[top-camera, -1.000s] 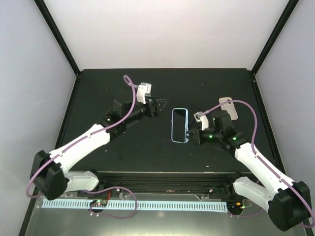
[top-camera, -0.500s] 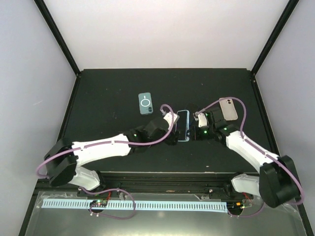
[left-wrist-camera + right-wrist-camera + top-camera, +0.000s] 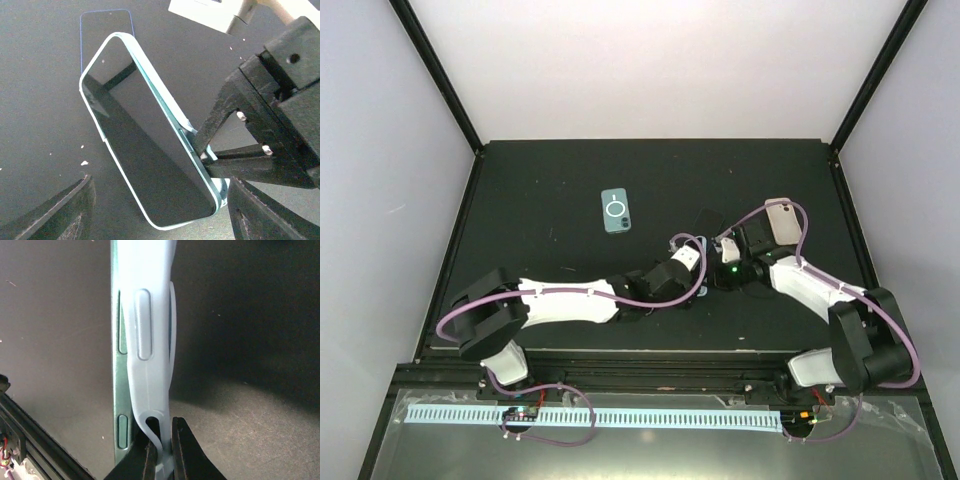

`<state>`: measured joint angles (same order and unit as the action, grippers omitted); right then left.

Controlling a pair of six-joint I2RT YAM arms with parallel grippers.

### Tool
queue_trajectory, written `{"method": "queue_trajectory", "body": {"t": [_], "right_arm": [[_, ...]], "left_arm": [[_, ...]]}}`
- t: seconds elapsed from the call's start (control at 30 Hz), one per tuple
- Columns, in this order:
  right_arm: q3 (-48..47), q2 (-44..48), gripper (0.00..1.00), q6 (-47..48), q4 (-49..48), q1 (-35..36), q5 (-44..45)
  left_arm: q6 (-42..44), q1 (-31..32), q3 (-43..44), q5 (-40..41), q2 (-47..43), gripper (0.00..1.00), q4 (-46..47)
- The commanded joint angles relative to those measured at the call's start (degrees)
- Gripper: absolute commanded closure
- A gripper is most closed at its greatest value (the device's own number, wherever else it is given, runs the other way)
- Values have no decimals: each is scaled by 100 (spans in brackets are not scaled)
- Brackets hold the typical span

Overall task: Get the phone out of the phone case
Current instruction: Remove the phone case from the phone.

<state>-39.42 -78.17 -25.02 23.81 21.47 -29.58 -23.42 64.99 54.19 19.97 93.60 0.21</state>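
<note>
Right of centre on the black table [image 3: 520,190], the two wrists are crowding together and hiding most of the work from my overhead camera; there I am making out only a dark tilted shape between them. The left wrist camera is giving me the better look. The phone [image 3: 145,150], screen towards the lens, is standing tilted off the tabletop inside its pale blue phone case [image 3: 150,74], one lower corner partly covered by the right gripper [image 3: 162,437]. That pincer is clamping tight on the case's edge, and its own camera is showing the blue rim bulging away from the phone's green side just above the fingertips. The left gripper [image 3: 160,180] is hovering with its fingers spread wide on either side of the phone, touching nothing that I can see. A dark slab [image 3: 105,35] with a thin blue outline is lying flat beyond the phone; I cannot tell what it is. The left arm is reaching low and long across the front of the table, while the right arm is folding sharply at the elbow near the front right corner. A teal phone [image 3: 617,211] is lying well to the rear left of the grippers, a beige phone [image 3: 783,220] is lying just beside the right arm, and bare tabletop is running from both to the rear edge.
</note>
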Motion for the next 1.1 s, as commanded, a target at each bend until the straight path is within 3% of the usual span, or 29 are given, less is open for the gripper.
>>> {"method": "queue_trajectory", "body": {"t": [0.0,0.37,1.07], "right_arm": [[-242,-159,99,-31,-75,-41,-95],[-286,-369,99,-11,-69,-81,-265],[-330,-717,99,64,-4,-143,-819]], "left_arm": [[-138,127,182,246,288,27,153],[204,304,386,225,852,29,338],[-357,287,998,1524,1516,32,-736]]}}
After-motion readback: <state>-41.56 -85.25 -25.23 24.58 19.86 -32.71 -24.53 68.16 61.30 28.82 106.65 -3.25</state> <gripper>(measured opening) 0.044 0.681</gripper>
